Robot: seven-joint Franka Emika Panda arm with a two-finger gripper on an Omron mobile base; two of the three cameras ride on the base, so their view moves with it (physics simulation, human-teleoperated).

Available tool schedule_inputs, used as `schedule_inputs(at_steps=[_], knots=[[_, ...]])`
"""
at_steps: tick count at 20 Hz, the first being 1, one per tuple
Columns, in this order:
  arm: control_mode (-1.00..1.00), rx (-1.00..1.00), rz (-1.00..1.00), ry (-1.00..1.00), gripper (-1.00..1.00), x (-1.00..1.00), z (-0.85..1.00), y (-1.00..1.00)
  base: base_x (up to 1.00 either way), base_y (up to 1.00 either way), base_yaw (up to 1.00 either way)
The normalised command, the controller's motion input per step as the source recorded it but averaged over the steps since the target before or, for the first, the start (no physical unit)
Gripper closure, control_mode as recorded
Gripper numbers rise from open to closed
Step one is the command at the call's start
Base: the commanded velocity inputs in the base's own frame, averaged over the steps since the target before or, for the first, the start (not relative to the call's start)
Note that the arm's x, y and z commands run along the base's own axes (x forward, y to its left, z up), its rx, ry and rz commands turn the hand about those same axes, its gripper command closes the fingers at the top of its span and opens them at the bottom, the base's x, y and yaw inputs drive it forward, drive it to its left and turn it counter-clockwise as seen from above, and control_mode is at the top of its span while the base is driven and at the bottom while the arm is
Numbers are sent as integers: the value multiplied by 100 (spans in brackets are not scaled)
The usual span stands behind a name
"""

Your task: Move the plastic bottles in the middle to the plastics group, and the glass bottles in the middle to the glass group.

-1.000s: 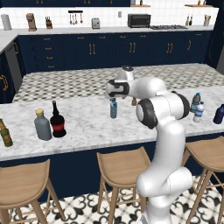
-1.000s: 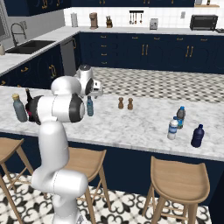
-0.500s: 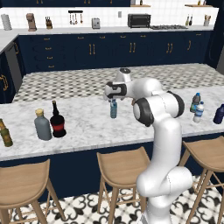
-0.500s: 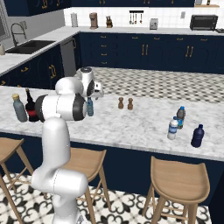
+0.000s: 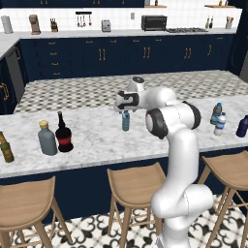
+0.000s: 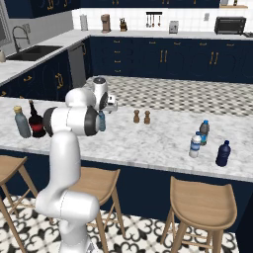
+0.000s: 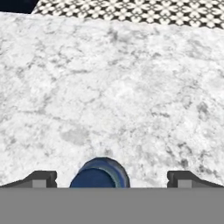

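End effector (image 7: 111, 178) wide apart directly above the teal-blue bottle's (image 7: 100, 173) cap

Polished grey-veined marble counter (image 5: 97, 135), translucent teal plastic bottle (image 5: 126, 120), glossy black glass bottle (image 5: 63, 135), matt wooden stools (image 5: 135, 179)

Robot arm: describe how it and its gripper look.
The arm is glossy white with rounded, tubular links and dark grey joint caps. The gripper ends in two small dark fingertips with lighter grey pads. No cables or markings show.
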Motion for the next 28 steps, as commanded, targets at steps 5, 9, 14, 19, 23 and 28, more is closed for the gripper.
schedule_inputs(at_steps=[5, 9, 14, 19, 23, 28], knots=[[-100, 1, 0, 0, -100, 11, -16, 17, 0, 0, 0], [-100, 0, 0, 0, -100, 5, -16, 2, 0, 0, 0], [-100, 0, 0, 0, 100, 0, -16, 3, 0, 0, 0], [-100, 0, 0, 8, 100, -15, -10, -9, 0, 0, 0], [-100, 3, -6, 1, 100, -31, 13, -16, 0, 0, 0], [-100, 0, -9, -7, 100, -50, 41, -46, 0, 0, 0]])
